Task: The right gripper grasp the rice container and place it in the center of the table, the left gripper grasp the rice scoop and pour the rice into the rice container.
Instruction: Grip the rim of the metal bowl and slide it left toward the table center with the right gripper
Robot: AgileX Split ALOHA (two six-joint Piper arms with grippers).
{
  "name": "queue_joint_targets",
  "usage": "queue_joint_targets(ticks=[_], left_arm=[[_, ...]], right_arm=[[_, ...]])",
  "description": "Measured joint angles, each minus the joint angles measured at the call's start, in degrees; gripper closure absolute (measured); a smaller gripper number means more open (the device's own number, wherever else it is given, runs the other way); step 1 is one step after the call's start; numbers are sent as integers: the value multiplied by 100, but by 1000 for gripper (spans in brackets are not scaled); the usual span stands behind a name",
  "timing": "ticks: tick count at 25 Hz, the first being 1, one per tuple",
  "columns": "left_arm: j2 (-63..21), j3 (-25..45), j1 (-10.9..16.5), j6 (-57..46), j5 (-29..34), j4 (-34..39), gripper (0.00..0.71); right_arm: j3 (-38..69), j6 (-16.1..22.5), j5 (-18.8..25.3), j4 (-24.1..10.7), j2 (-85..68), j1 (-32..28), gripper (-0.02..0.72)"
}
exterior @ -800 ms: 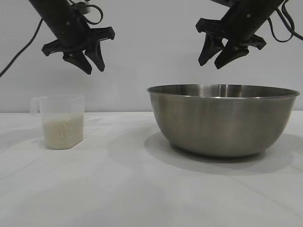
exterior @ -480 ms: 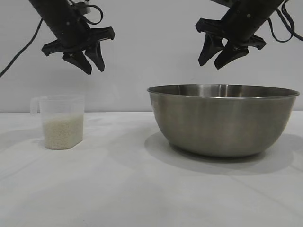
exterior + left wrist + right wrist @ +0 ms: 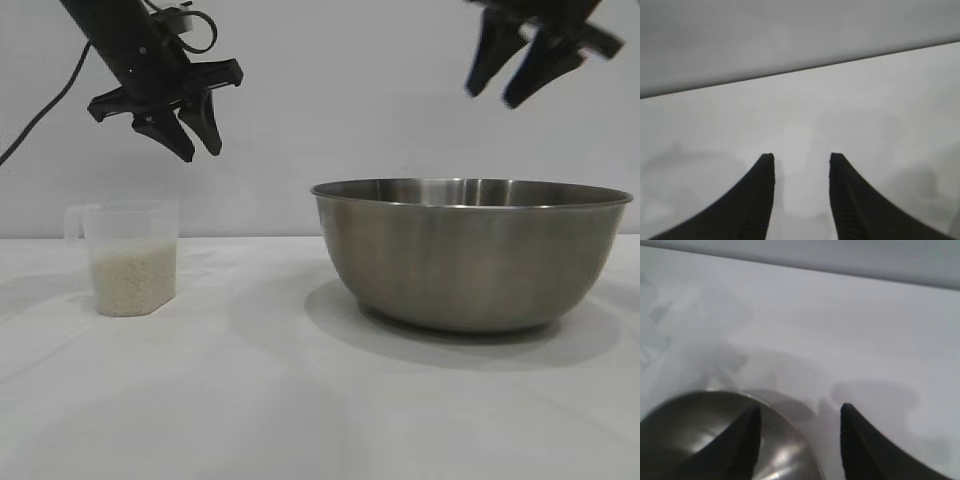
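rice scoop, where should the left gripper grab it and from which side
Judging by its pose, take the rice scoop by its upper wall, coming straight down from above. It stands upright, mouth open, with rice filling only the lower half. The left gripper hangs open above it, slightly right in the exterior view.

A lab test bench — white-draped table (image 3: pixel 300 400), bare grey wall (image 3: pixel 330 90).

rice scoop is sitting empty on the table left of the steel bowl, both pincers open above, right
Not quite: the rice scoop is not empty; the exterior view shows rice filling its lower part. It does stand left of the steel bowl, with the left pincer and right pincer open above.
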Motion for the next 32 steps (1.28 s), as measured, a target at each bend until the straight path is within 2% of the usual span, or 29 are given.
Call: queue_joint_targets(ticks=[3,5,7,13,20,23,27,29,32], left_arm=[[0,0,0,0,54,0,504],[0,0,0,13,114,23,504],[0,0,0,13,164,36,504],[-87,0,0,13,189,99,504],[-159,0,0,13,302,147,504],[-159,0,0,13,322,159,504],[-159,0,0,13,322,197,504],[-159,0,0,13,322,256,504],[-159,0,0,13,322,279,504]], right_arm=[[0,375,969,-601,-29,-73,352],[0,462,1405,-766,-29,-73,352],[0,511,1599,-809,-18,-73,352],[0,534,1710,-821,345,-73,352],[0,541,1644,-821,1039,-73,352],[0,541,1625,-811,1195,-73,461],[-13,541,1596,-801,1204,-73,645],[-13,541,1559,-801,1204,-73,703],[-13,555,1435,-801,1204,31,703]])
